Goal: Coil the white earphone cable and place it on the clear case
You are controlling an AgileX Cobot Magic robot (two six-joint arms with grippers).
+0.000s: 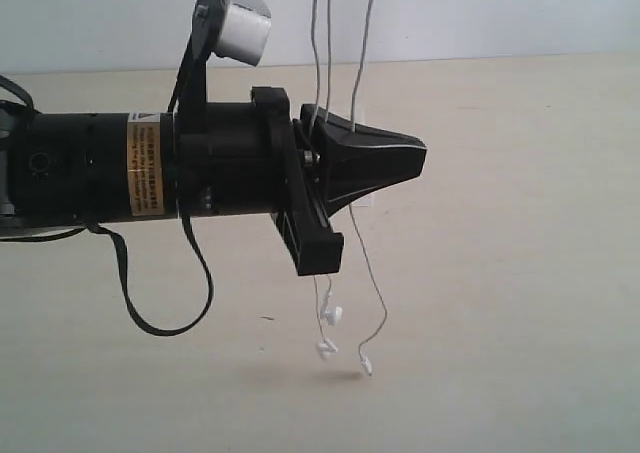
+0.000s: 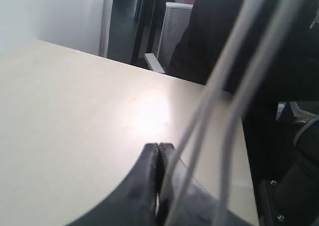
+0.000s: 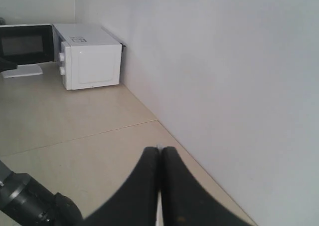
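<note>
Above the bench, the white earphone cable dangles uncoiled past my left claw, jaws together; grip unclear. Right claw together too. Coiling, placing remain.

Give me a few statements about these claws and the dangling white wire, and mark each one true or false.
1. The left gripper stands wide open. False: its two fingers are pressed together.
2. The earbuds dangle below the left gripper. True.
3. The white earphone cable lies neatly coiled on the table. False: its strands hang down from above the picture and run past the left gripper, uncoiled.
4. The right gripper is shut. True, and no cable shows between its fingers in its own camera.
</note>
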